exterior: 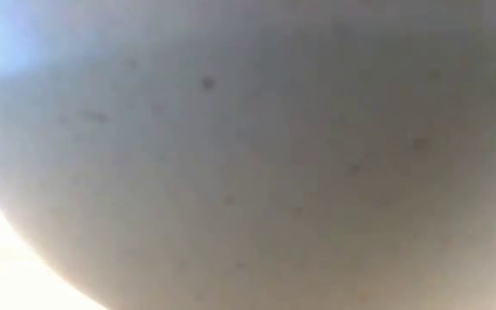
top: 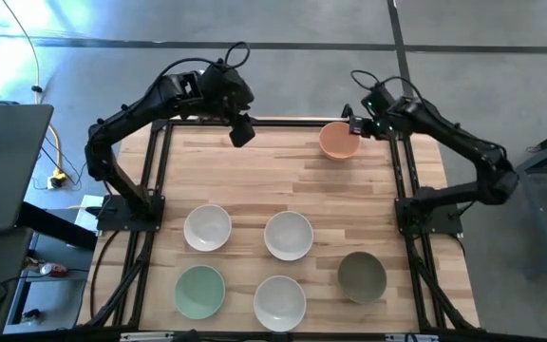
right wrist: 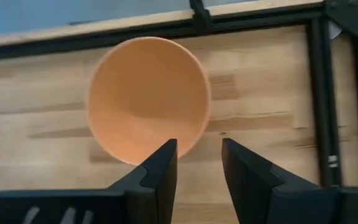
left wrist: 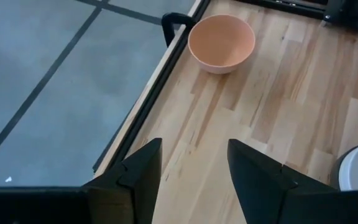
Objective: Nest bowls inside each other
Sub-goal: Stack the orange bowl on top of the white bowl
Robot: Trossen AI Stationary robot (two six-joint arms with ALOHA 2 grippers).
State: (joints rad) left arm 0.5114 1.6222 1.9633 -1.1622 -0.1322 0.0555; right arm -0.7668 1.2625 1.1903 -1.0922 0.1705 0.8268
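The right gripper [right wrist: 199,163] hovers by the right rim of the peach bowl [top: 338,140], which stands at the far edge of the tabletop [top: 273,180], close to the right arm's side. In the right wrist view the fingers [right wrist: 161,167] are spread, empty, and straddle the rim: one tip lies over the bowl's inside, the other just outside its wall. The bowl is round, so no axis matters; what counts is that the rim runs between the two tips. How high the tips hang above that rim cannot be told with confidence.

The left gripper [left wrist: 191,168] waits over the far middle of the tabletop, its fingers also spread and empty, well apart from the peach bowl. The right arm is clearly the nearer one.

The peach bowl is upright, smooth, matte and empty, its mouth open upward. The other bowls stand apart, none nested yet: a white bowl [top: 207,228] and a second white bowl [top: 288,235] in the middle row, then a mint bowl [top: 200,291], a third white bowl [top: 279,301] and an olive bowl [top: 362,276] along the near edge. The low view is filled by a pale blurred surface, perhaps that third white bowl's wall right against the lens.
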